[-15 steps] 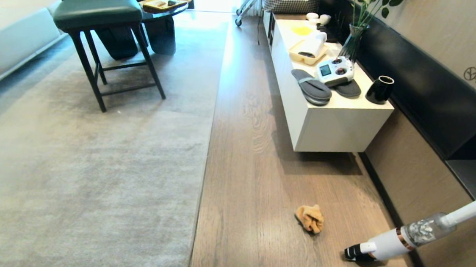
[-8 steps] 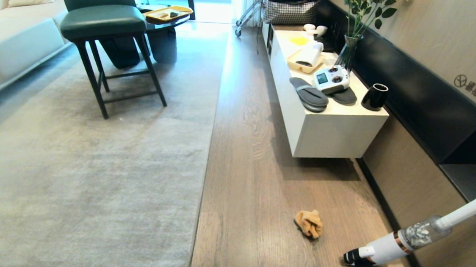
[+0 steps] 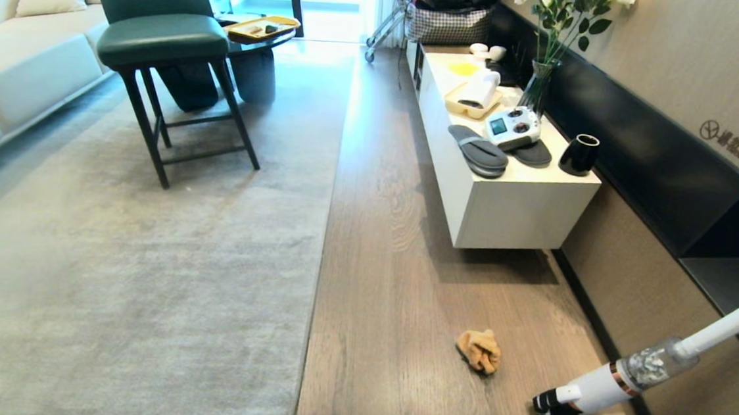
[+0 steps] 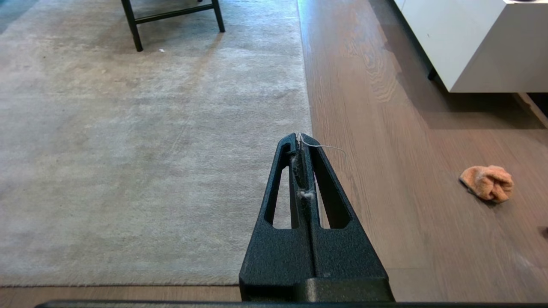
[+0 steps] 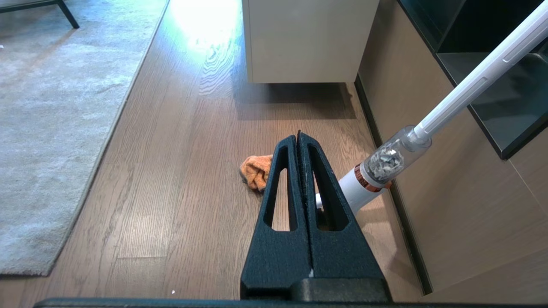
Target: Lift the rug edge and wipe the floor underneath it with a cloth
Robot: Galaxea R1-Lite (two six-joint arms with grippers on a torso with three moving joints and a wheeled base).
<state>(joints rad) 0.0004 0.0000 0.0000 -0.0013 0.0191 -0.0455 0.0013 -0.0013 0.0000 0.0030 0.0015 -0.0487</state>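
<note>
The pale grey rug lies flat, and its rug edge [image 3: 317, 263] runs straight away from me along the wood-plank floor [image 3: 390, 282]. A crumpled orange cloth [image 3: 478, 350] lies on the planks to the right of the rug, apart from it. Neither gripper shows in the head view. My left gripper [image 4: 299, 139] hangs shut over the rug edge [image 4: 307, 102], holding nothing, with lint and a thread on its fingers; the cloth [image 4: 488, 183] is off to one side. My right gripper [image 5: 298, 137] is shut and empty above the floor, partly hiding the cloth [image 5: 254, 170]. The rug's square corner [image 5: 43, 271] shows here.
A white stick vacuum [image 3: 606, 388] leans against the right wall with its head on the floor near the cloth. A low white cabinet [image 3: 515, 206] carrying grey slippers [image 3: 478, 151], a controller, a cup and a vase stands along that wall. A green chair [image 3: 158, 39] stands on the rug, beside a sofa [image 3: 11, 67].
The whole head view has shifted: everything sits slightly lower in the picture and more of the far room shows. Cloth, rug and vacuum keep their places on the floor.
</note>
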